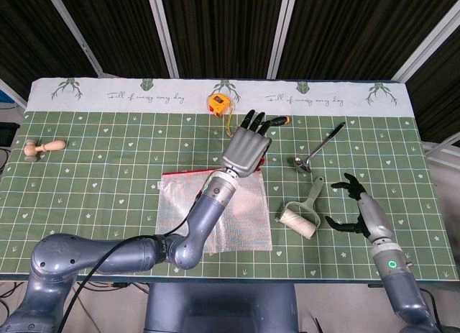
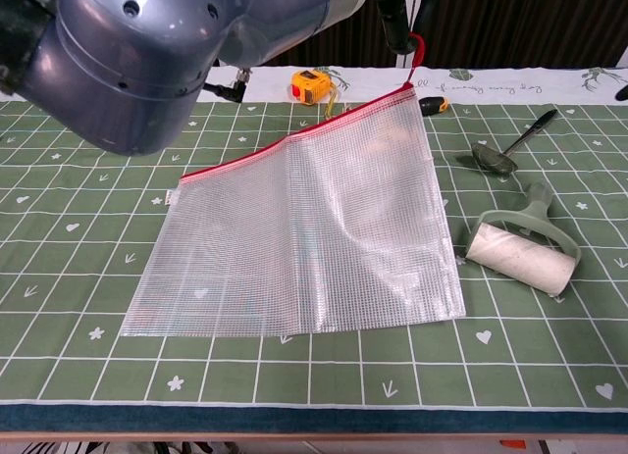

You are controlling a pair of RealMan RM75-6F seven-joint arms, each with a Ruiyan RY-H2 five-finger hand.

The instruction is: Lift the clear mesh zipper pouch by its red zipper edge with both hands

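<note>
The clear mesh zipper pouch (image 1: 215,221) (image 2: 304,233) hangs tilted, with its right zipper corner raised and its lower edge resting on the green mat. My left hand (image 1: 246,149) pinches the right end of the red zipper edge (image 2: 294,137) from above. In the chest view the dark fingers (image 2: 394,27) of that hand show at the top, just above the red corner. The left end of the zipper lies low near the mat. My right hand (image 1: 357,207) hovers open over the mat at the right, apart from the pouch, and shows only a fingertip in the chest view.
A lint roller (image 1: 300,216) (image 2: 520,248) lies between the pouch and my right hand. Behind it are a spoon (image 1: 316,152) (image 2: 505,150), a screwdriver (image 1: 277,121) (image 2: 432,105) and a yellow tape measure (image 1: 218,103) (image 2: 311,83). A wooden mallet (image 1: 43,147) sits far left.
</note>
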